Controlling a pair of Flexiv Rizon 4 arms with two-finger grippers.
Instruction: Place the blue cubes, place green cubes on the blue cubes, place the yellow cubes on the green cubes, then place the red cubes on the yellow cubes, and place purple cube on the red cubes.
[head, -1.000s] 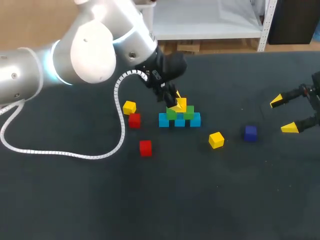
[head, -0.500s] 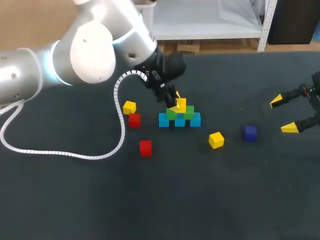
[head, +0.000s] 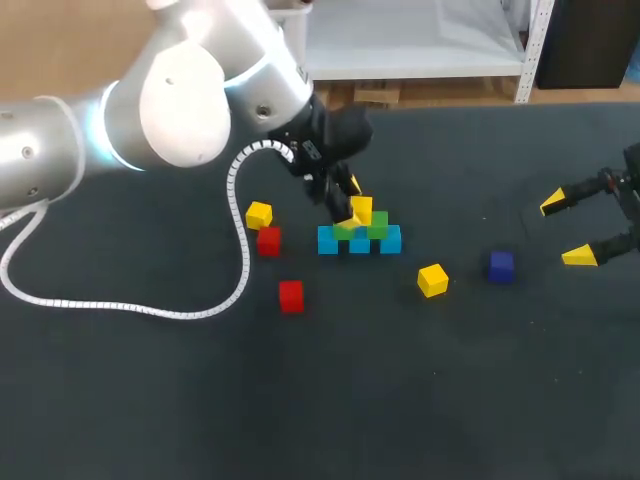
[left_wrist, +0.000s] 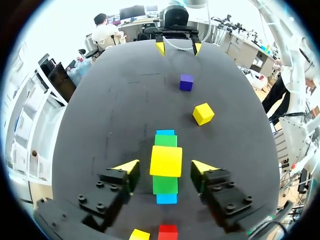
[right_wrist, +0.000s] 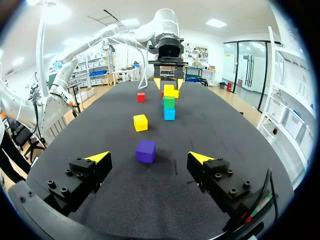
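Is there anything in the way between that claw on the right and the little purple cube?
Nothing visible. The right claw is open, and the purple cube sits alone just ahead of its yellow tips. The loose yellow cube lies beyond the purple one, not between.

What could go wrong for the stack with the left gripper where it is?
1. The open left gripper closely flanks the yellow cube resting on the green cubes; any sideways drift while lifting could knock it off.
2. The left arm's white cable lies beside a red cube and a loose yellow cube; arm motion might drag them.
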